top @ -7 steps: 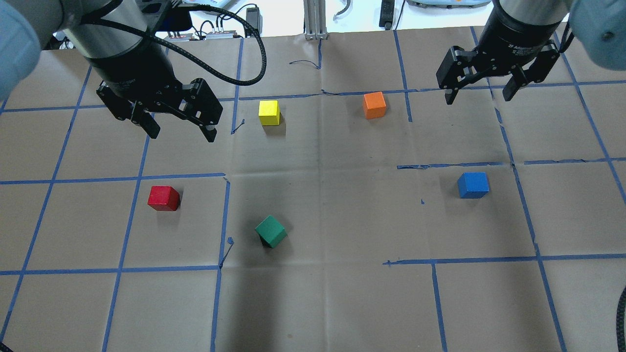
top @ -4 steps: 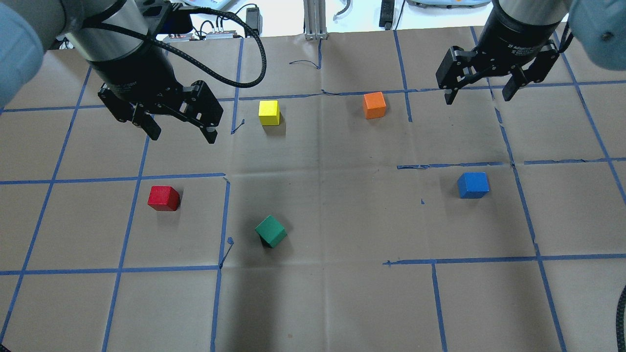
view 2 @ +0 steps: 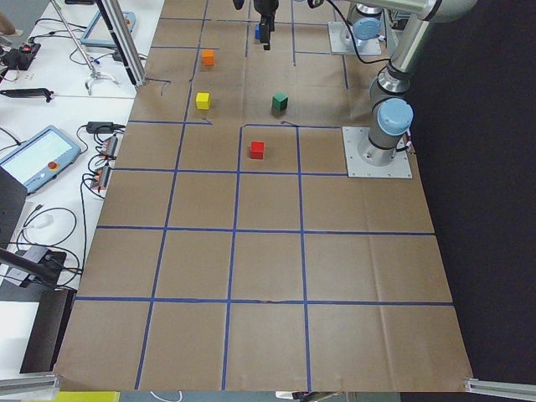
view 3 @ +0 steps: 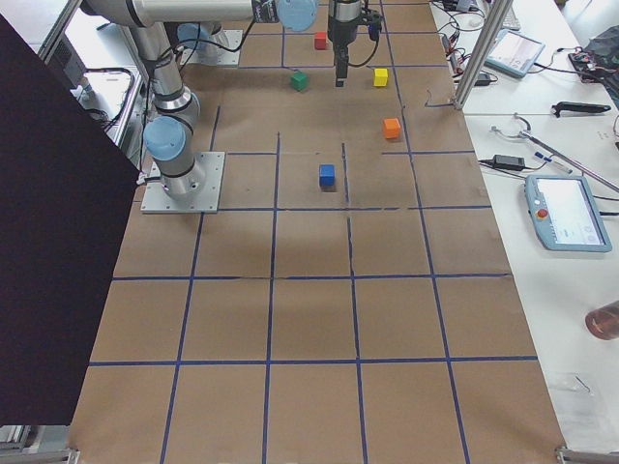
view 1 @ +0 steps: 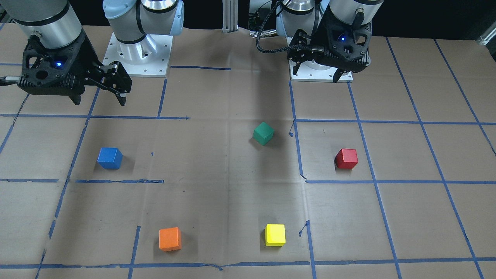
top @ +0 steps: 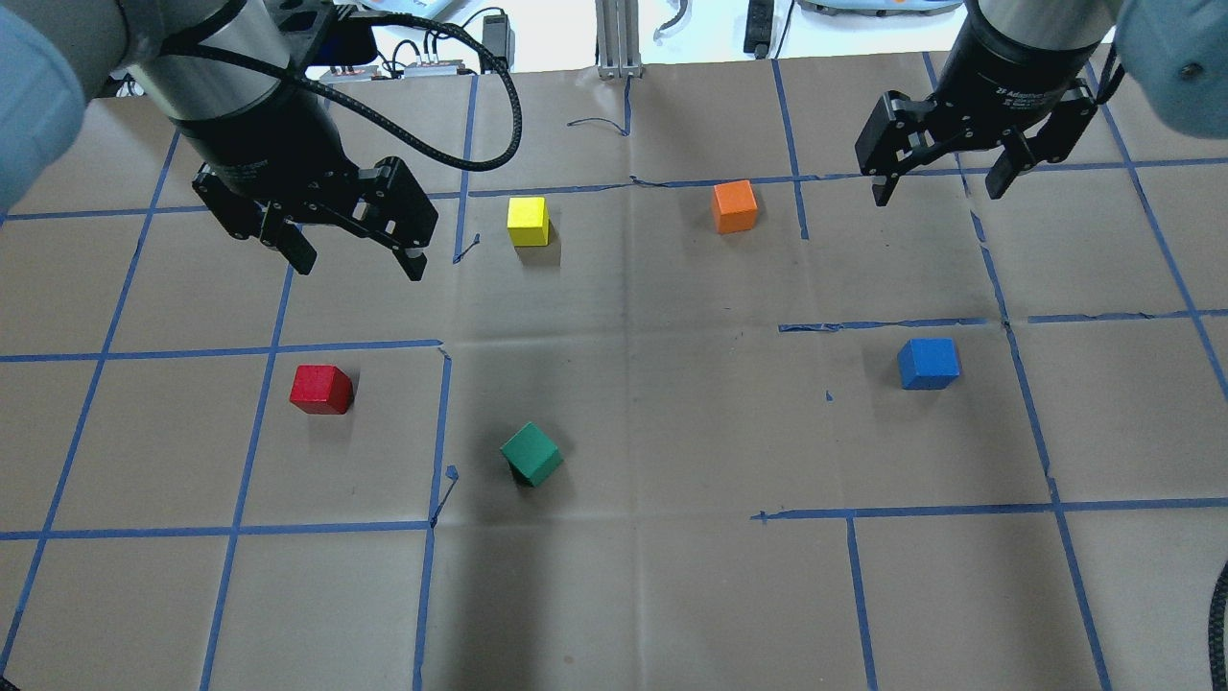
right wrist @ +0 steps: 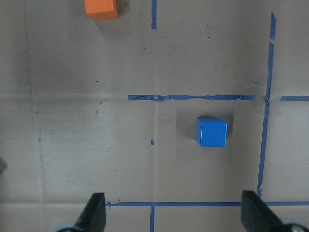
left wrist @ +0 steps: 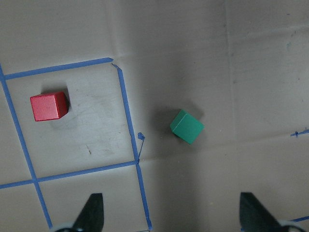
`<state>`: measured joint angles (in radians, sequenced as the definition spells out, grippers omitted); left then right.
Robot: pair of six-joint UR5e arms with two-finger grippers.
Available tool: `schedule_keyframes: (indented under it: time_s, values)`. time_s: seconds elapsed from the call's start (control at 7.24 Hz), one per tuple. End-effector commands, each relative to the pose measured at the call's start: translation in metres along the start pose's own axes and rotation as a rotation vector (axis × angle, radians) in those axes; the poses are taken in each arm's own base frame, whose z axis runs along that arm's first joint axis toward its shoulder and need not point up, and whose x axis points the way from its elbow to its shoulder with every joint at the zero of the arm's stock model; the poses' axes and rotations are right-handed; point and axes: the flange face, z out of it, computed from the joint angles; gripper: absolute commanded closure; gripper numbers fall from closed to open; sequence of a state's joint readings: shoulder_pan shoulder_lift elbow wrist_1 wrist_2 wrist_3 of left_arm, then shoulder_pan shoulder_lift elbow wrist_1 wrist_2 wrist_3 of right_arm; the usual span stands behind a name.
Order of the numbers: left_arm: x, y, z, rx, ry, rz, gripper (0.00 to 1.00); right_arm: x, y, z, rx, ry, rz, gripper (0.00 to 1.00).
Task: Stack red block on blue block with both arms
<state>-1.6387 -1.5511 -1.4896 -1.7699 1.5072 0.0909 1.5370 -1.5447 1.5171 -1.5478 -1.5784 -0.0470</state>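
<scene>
Brown cardboard (top: 614, 595) gridded with blue tape (top: 336, 345) covers the table. Leftmost in the overhead view, the left gripper (top: 358, 267) hangs above the sheet, jaws spread wide and empty. The red block (top: 321, 389), a small matte cube with crisp edges, sits flat inside a taped square, off to one side of that gripper and clear of every line, with bare cardboard all round. A green cube (top: 531, 454) lies askew beyond the next tape line, well apart; a yellow cube (top: 528, 221) and an orange cube (top: 735, 206) sit farther out. The blue block (top: 929, 363), matte and square-set, rests alone near a torn tape strip. The right gripper (top: 938, 192) hovers released, holding nothing
</scene>
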Motion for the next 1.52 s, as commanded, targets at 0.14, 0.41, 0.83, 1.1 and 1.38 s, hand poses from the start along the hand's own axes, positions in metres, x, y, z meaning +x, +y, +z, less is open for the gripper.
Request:
schedule_keyframes:
  time_s: [0.14,0.41,0.83,1.1,1.38]
  values:
    - [-0.001,-0.001,0.003,-0.002,-0.002,0.001,0.00,0.000,0.000,0.000,0.003,-0.001,-0.001,0.00]
    - [-0.001,-0.003,0.005,0.000,-0.001,0.004,0.00,0.000,-0.001,-0.001,0.006,-0.001,-0.001,0.00]
    - [-0.005,-0.025,0.024,-0.023,0.001,-0.019,0.00,0.000,0.000,0.000,0.005,-0.001,0.001,0.00]
    - [-0.008,-0.043,0.036,-0.004,-0.003,0.010,0.00,0.000,0.000,0.000,0.003,-0.001,0.001,0.00]
    - [-0.018,-0.072,0.073,0.011,-0.013,0.069,0.00,0.000,0.000,0.000,0.000,-0.002,0.001,0.00]
